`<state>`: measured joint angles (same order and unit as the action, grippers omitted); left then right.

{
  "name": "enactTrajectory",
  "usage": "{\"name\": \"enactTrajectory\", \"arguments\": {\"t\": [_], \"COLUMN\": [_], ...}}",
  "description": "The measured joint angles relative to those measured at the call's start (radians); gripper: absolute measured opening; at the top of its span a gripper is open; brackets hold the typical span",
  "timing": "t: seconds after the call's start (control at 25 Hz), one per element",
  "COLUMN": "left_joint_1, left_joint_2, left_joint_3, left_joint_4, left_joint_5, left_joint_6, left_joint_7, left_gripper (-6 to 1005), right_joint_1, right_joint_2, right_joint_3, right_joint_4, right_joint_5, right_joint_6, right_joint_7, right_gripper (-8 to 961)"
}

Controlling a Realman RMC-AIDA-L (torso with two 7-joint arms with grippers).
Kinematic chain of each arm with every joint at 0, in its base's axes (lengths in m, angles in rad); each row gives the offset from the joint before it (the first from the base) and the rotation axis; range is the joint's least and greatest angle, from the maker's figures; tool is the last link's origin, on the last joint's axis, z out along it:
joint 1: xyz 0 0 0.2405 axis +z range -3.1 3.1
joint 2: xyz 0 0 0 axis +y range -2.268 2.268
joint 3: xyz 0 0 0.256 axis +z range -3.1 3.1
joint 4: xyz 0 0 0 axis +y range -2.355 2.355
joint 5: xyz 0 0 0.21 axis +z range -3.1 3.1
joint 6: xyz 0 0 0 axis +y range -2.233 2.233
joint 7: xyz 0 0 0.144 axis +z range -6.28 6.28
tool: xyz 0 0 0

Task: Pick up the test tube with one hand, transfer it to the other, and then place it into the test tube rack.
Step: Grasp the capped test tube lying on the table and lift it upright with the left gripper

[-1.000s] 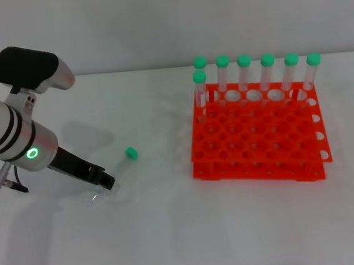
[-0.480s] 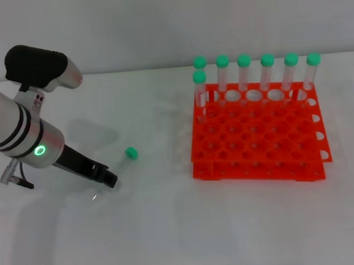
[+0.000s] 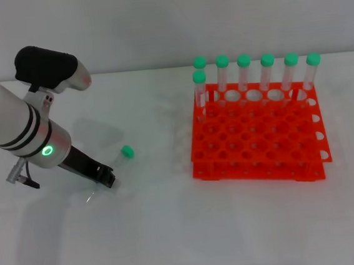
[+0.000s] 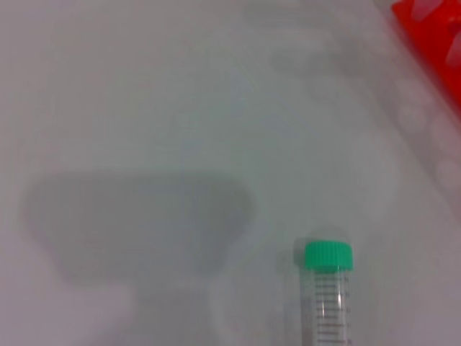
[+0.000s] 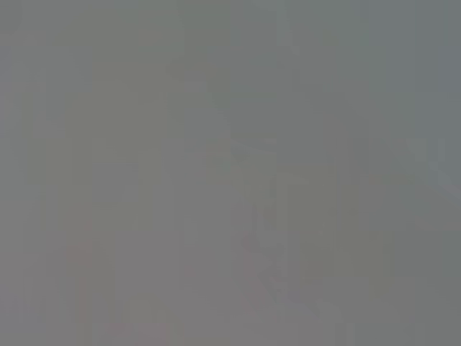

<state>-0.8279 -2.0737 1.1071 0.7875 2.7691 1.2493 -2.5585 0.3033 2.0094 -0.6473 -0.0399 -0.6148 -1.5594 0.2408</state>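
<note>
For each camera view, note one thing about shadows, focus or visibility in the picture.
Head view: the left gripper and its arm cast soft grey shadows on the table. Left wrist view: a broad shadow patch lies beside the test tube, whose green cap looks slightly soft. Right wrist view: uniform grey, nothing recognisable.

The white table carried a green-capped test tube lying flat at left, cap toward the far right. The orange-red test tube rack stood on it, well apart at right.
</note>
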Motion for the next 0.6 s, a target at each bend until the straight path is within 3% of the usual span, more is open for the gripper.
{"name": "enactTrajectory", "arguments": {"t": [0.24,0.6], "left_joint_1": [-0.002,0.033], "left_joint_2": [-0.002,-0.003], "left_joint_3": [0.001,-0.003], "left_joint_4": [0.009,0.088], "left_joint_5": [0.006,-0.034], "left_joint_6": [-0.001,-0.024], "left_joint_7": [-0.008,0.002], "left_gripper": [247,193], "right_joint_1": [0.002,0.001], "right_joint_2": [0.000,0.000], "right_joint_3": [0.000,-0.016], "right_joint_4": [0.000,0.003], "right_joint_5": [-0.002,-0.005], "right_joint_6": [0.001,-0.008], "right_joint_7": [0.000,0.028], "right_gripper": [870,870]}}
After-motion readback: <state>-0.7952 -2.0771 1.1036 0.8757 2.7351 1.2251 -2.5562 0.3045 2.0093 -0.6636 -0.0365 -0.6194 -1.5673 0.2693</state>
